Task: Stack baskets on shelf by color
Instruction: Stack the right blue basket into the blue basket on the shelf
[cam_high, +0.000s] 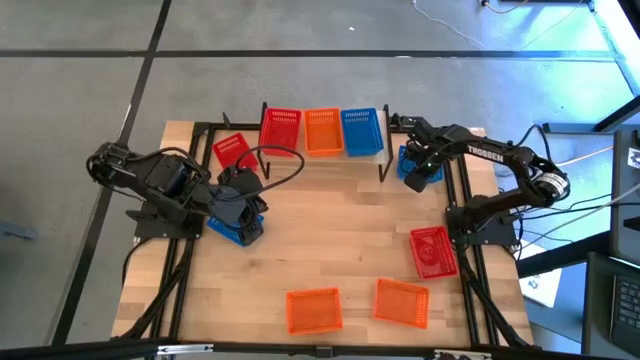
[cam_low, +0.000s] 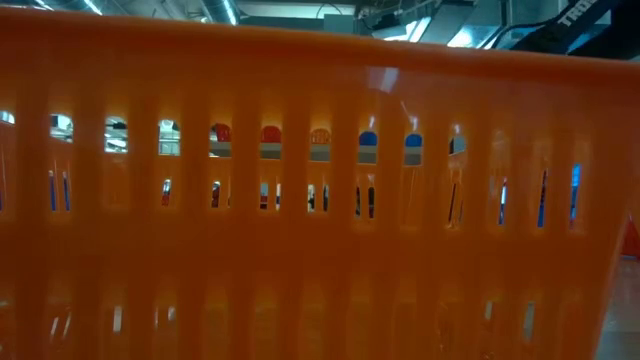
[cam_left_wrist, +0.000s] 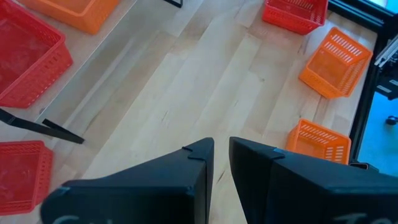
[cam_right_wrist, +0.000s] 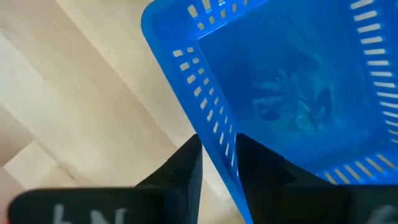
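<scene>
A red (cam_high: 281, 128), an orange (cam_high: 323, 131) and a blue basket (cam_high: 361, 131) stand side by side on the shelf (cam_high: 302, 134) at the table's far edge. My right gripper (cam_high: 420, 168) points down right of the shelf, part open around the wall of another blue basket (cam_right_wrist: 292, 93). A red basket (cam_high: 233, 150) lies left of the shelf. My left gripper (cam_left_wrist: 221, 163) hangs over the table's left part, its fingers a narrow gap apart with nothing between them. Under that arm sits a blue basket (cam_high: 235, 228). My right gripper has the blue basket's side wall (cam_right_wrist: 219, 146) between its two fingers, one finger (cam_right_wrist: 267, 171) inside the basket and one (cam_right_wrist: 183, 171) outside. The fingers come from above, pointing down. The basket's open top faces up; whether its bottom rests on the table I cannot tell.
Near the front edge lie two orange baskets (cam_high: 313, 310) (cam_high: 402, 302), with a red basket (cam_high: 433, 250) at the right. One orange basket (cam_low: 320, 200) fills the low view. Bare wood lies in the table's middle (cam_high: 340, 220).
</scene>
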